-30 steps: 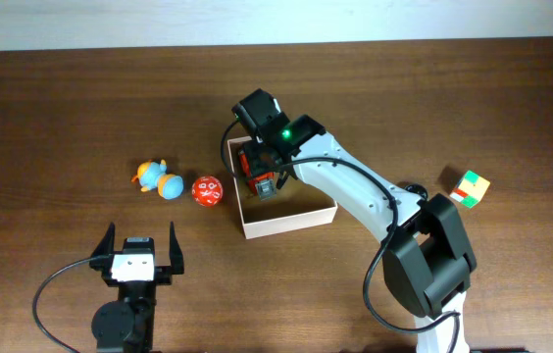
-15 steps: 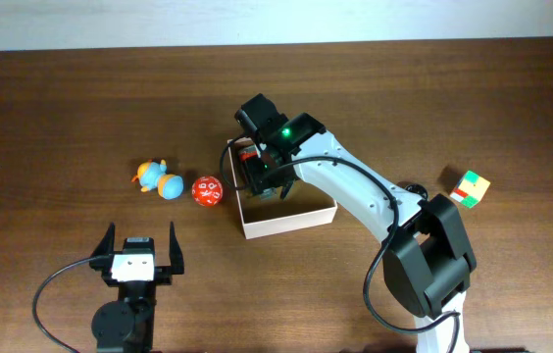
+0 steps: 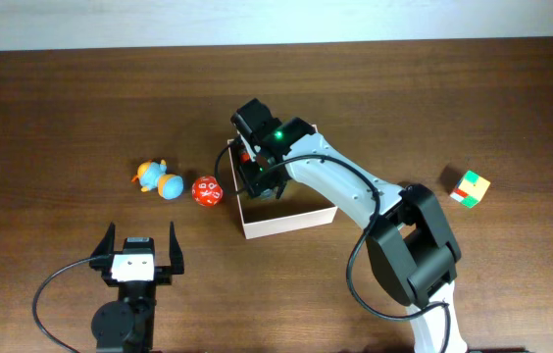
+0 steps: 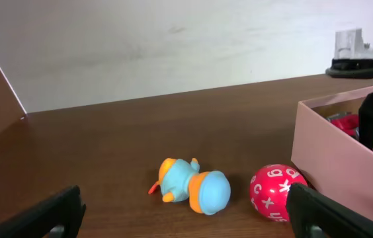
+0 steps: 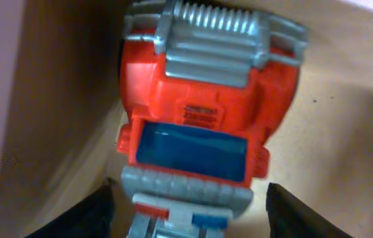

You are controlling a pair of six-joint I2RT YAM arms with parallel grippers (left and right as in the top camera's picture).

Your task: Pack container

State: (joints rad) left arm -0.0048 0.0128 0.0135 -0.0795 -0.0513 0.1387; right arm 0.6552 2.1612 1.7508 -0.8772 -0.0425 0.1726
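**Overhead view.** The container [image 3: 291,223] stands near the middle of the table [image 3: 61,118], a shallow square box with white walls. The right gripper [image 3: 260,179] reaches into its left far corner. The left gripper [image 3: 141,233] hangs at the near edge with its jaws spread wide and nothing between them. A blue and orange duck toy [image 3: 157,179] and a red ball [image 3: 207,191] lie just left of the container. A green, red and yellow cube [image 3: 470,188] sits well apart to the right.

**Left wrist view.** Both fingers [image 4: 54,211] stand far apart. The red ball carries white characters; two read like "g" and "x".

**Right wrist view.** A red toy vehicle [image 5: 206,119] with grey grille and blue window lies on the tan cardboard floor against the wall. The fingers [image 5: 90,211] flank its lower end, half spread. Contact cannot be told. No writing is legible on it.
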